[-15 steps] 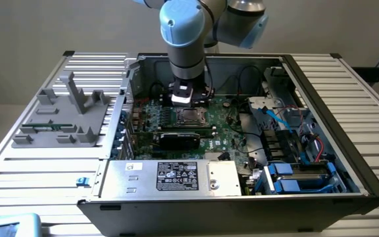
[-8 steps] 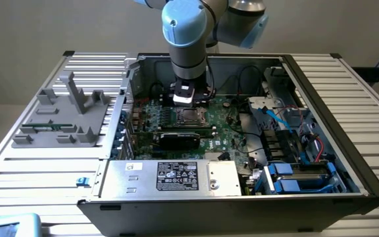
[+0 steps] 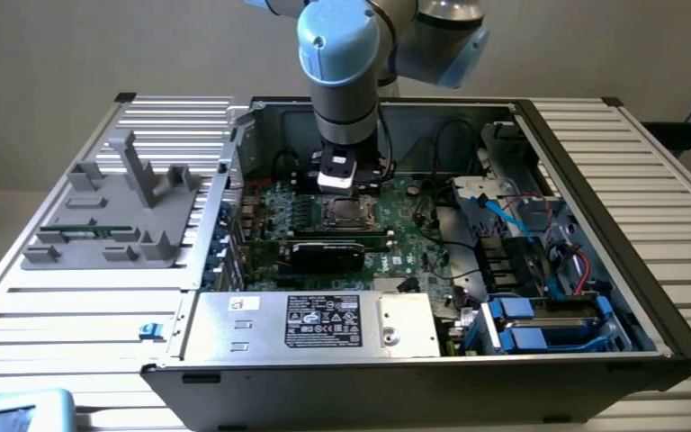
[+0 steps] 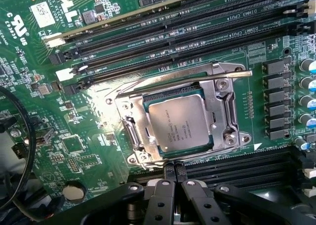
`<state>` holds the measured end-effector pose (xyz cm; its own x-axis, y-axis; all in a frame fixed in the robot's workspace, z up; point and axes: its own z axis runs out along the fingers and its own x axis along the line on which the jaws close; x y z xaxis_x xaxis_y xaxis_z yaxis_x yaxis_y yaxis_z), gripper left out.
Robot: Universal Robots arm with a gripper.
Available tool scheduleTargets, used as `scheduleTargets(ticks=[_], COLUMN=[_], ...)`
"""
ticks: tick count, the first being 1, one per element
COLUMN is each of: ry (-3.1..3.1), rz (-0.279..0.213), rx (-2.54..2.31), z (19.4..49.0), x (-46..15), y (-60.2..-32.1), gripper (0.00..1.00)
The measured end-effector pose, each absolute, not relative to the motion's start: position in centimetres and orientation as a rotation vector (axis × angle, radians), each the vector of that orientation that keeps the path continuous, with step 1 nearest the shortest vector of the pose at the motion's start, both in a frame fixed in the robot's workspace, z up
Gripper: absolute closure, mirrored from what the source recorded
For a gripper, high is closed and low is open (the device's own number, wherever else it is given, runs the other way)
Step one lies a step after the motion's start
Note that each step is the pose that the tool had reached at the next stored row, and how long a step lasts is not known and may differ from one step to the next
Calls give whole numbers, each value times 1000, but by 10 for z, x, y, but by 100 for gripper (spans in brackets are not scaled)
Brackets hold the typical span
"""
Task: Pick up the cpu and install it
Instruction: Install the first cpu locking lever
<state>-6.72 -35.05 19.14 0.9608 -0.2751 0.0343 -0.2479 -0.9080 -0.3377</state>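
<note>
My gripper (image 4: 174,178) hovers shut and empty just above the motherboard (image 4: 74,111), fingers pressed together with nothing between them. The cpu (image 4: 178,122) already lies flat in its socket (image 4: 224,111), framed by the metal bracket. I judge the placing done; whether the bracket is latched I cannot tell. In the exterior view the arm (image 3: 343,81) stands inside the open case (image 3: 610,225).

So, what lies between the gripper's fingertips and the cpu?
In the wrist view, the shut gripper sits just short of the cpu. Between them lies the socket's metal bracket edge, nothing loose.
</note>
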Motion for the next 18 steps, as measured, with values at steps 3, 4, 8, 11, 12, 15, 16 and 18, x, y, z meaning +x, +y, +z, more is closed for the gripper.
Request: scheduleTargets(ticks=[3, 4, 8, 11, 12, 15, 16, 18], ry=[381, 381, 380, 379, 379, 378, 378, 378], rz=[-116, -117, -120, -126, -127, -130, -131, -132], rx=[-2777, -2777, -2776, -2775, -2775, -2773, -2773, -2772], z=[191, 191, 191, 190, 190, 190, 190, 190], x=[-67, -67, -66, -66, -66, -66, -66, -66], y=[-350, -350, -351, -350, -350, -350, -350, -350], gripper=[88, 88, 88, 88, 88, 88, 88, 88])
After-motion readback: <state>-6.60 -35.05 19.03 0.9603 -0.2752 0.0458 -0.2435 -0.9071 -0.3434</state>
